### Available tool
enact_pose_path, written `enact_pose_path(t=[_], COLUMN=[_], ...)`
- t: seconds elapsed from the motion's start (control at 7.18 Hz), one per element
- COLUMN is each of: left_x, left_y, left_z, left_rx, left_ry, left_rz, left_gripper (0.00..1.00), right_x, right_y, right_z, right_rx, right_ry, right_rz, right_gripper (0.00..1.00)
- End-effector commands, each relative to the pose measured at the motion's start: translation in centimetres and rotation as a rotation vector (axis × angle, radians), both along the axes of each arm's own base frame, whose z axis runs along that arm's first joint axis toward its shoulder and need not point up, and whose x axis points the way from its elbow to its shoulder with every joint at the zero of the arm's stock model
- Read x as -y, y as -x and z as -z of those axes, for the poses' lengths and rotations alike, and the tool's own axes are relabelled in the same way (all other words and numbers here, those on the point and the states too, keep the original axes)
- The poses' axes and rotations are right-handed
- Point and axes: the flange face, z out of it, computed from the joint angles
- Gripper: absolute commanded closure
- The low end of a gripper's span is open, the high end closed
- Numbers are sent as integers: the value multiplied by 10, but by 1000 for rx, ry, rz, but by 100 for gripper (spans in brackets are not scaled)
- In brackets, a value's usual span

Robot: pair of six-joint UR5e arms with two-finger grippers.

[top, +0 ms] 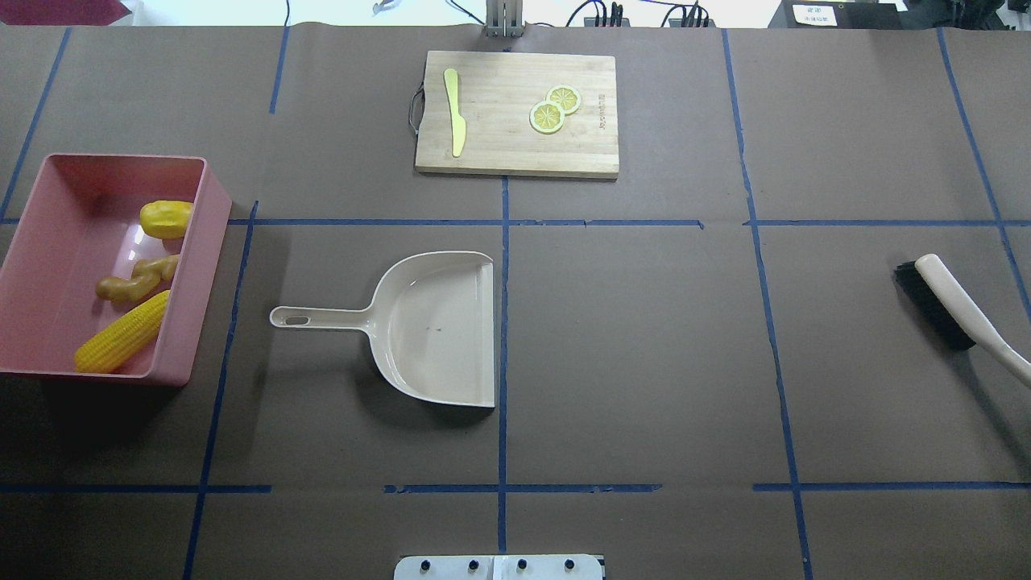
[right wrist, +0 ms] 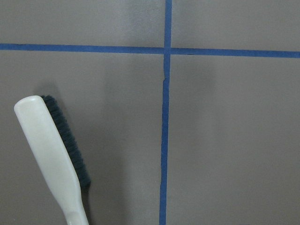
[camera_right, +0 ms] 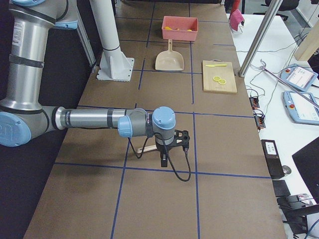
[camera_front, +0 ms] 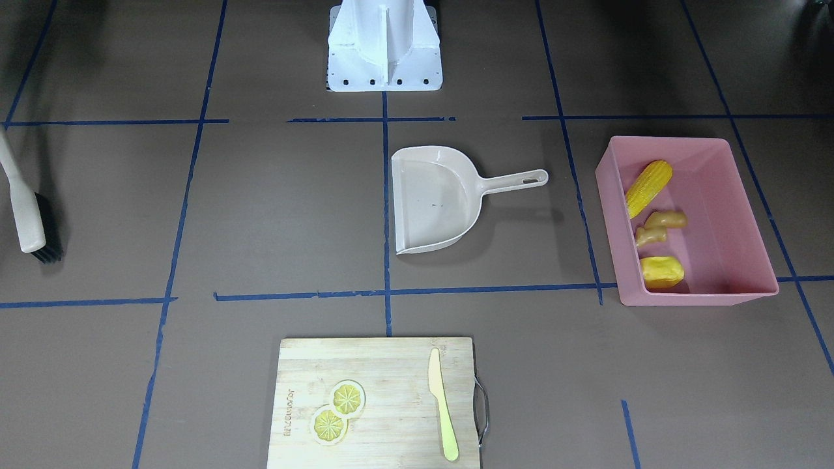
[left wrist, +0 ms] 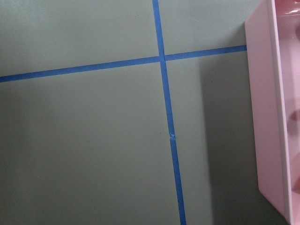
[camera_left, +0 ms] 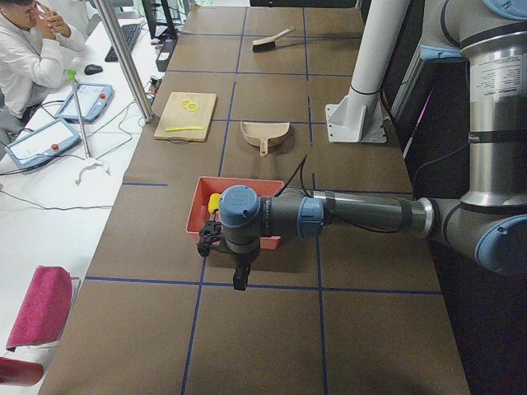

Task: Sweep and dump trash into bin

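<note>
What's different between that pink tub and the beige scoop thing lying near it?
The pink tub is a deep rectangle with walls all round; the beige dustpan is shallow, rounded at the back and open along one straight edge. The dustpan has a long handle; the tub has none. The tub holds the corn cob, ginger root and potato-like lump; the dustpan holds none. Both sit flat on the table.
</note>
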Motion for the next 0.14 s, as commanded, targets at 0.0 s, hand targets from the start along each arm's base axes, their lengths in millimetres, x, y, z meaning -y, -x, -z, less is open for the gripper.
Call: enact_pose_path(t=[0.0], left_x=[2], left_y=[-1], left_z=[4], left_rx=[0], left_ry=[-9], left_rz=[-2], left_gripper=[0], right_x=[1], right_y=[4], right_z=[1], right_rx=[-1], right_ry=[-1], right_rz=[8], right_gripper=[0])
